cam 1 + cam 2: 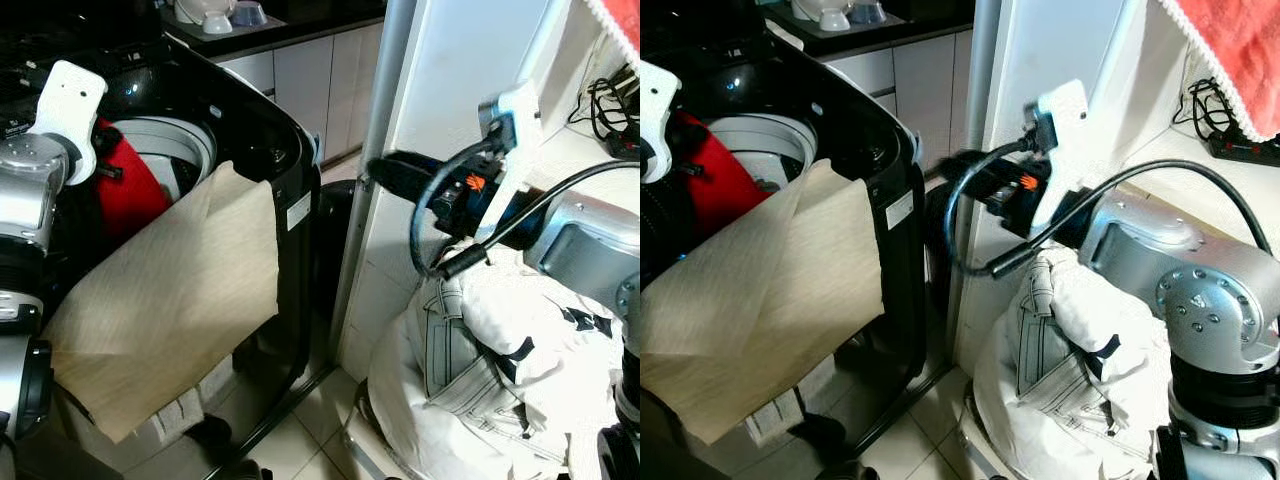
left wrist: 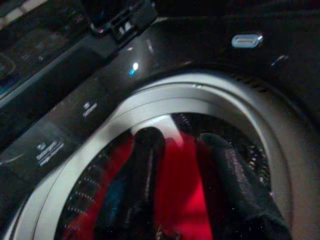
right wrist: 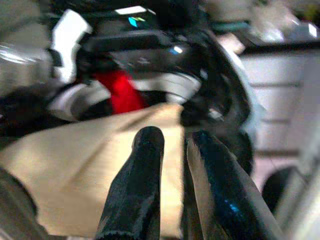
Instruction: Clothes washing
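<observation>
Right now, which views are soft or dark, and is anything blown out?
Right wrist view: motion-blurred overall, beige cloth and washer rim smeared. Left wrist view: dark, soft; red garment between the fingers is the bright spot. Eye views: mostly sharp, white wall near overexposed, right gripper slightly blurred.

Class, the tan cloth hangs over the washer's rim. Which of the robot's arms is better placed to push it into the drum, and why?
Probably the right. Its gripper is free beside the washer, fingers pointing toward the tan cloth. The left gripper is down in the drum with a red garment between its fingers.
</observation>
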Robot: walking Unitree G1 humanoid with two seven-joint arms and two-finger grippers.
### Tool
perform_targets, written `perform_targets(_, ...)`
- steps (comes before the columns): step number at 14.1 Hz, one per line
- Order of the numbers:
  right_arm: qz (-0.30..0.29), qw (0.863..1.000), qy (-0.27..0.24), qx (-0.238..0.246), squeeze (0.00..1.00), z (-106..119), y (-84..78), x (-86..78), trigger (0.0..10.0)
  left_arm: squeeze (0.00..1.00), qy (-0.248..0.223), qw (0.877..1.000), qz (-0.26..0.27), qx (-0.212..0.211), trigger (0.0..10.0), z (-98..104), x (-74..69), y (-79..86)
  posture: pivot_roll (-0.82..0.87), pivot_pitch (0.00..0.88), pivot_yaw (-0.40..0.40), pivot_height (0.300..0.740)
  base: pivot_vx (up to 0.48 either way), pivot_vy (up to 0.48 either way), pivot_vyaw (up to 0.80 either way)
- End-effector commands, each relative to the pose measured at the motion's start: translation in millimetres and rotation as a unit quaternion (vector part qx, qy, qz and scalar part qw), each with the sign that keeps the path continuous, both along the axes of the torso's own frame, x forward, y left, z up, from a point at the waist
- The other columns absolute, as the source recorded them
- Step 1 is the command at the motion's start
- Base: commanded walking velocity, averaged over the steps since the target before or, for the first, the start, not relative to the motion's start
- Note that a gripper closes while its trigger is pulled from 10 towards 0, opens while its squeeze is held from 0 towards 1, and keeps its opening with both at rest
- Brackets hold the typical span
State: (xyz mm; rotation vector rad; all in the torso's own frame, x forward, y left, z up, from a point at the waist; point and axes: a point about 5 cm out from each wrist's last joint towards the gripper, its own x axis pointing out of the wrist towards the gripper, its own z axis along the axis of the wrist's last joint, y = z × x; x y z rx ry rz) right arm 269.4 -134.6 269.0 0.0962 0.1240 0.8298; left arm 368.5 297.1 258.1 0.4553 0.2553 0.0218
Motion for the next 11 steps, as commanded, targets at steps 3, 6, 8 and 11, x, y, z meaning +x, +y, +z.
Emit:
perform_targets(3,-0.034,0.999,0.013,-0.04,0.0,-10.4,-11.3,0.2,10.0,1.0,0.075,0.994,-0.073,0.02,10.0,-15.4,-5.9,-10.7,-0.08,0.0,0.004,0.74,0.0,0.0,0.0)
perform_targets(6,-0.04,0.997,0.008,-0.066,0.0,-14.2,-14.5,-2.6,10.0,1.0,0.147,0.979,-0.093,0.106,10.0,-26.9,-16.2,-3.7,-0.08,0.0,0.007,0.74,0.0,0.0,0.0)
perform_targets(8,-0.042,0.997,0.01,-0.068,0.0,-16.1,-14.4,-3.6,10.0,0.0,0.14,0.98,-0.076,0.118,10.0,-22.5,-16.1,0.4,-0.08,0.0,0.005,0.74,0.0,0.0,0.0)
perform_targets(11,-0.042,0.996,0.009,-0.077,0.0,-18.8,-14.7,-2.9,10.0,1.0,0.099,0.989,-0.084,0.07,10.0,-9.4,-14.2,-2.2,-0.08,0.0,0.003,0.74,0.0,0.0,0.0)
